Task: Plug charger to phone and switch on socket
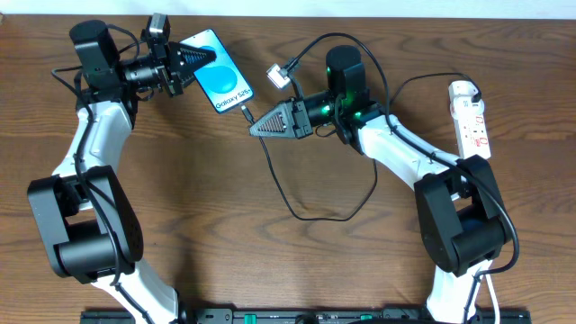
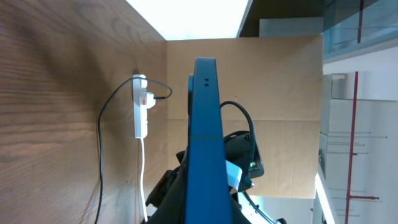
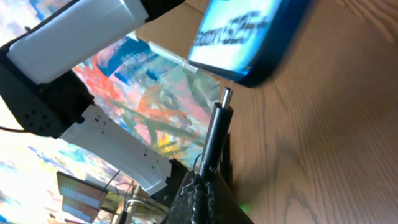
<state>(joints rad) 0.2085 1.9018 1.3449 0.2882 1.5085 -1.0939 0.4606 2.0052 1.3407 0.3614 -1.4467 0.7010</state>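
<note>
Phone point(image 1: 219, 74) is held well above the far left of the table point(image 1: 180, 198), screen up. My left gripper point(image 1: 184, 65) is pinching its far end, so the port end points toward the middle, where the other arm can reach it. From the left wrist the phone point(image 2: 205, 143) shows edge-on, straight out from the fingers, which I read as a steady brace against a push. My right gripper point(image 1: 261, 121) is clamped on the charger point(image 1: 297, 202) close behind its plug tip point(image 3: 225, 96). The short stub it leaves should not bend when it presses in. In the right wrist view the tip is just short of the phone's lower edge and not yet in. It looks angled slightly off the edge, so I judge it needs a small correction.

The cable's slack loops on open wood near the middle, clear of both arms. The socket point(image 1: 472, 117) lies at the far right, well apart, beside the right arm's elbow. I see free table around it for the switch later.
</note>
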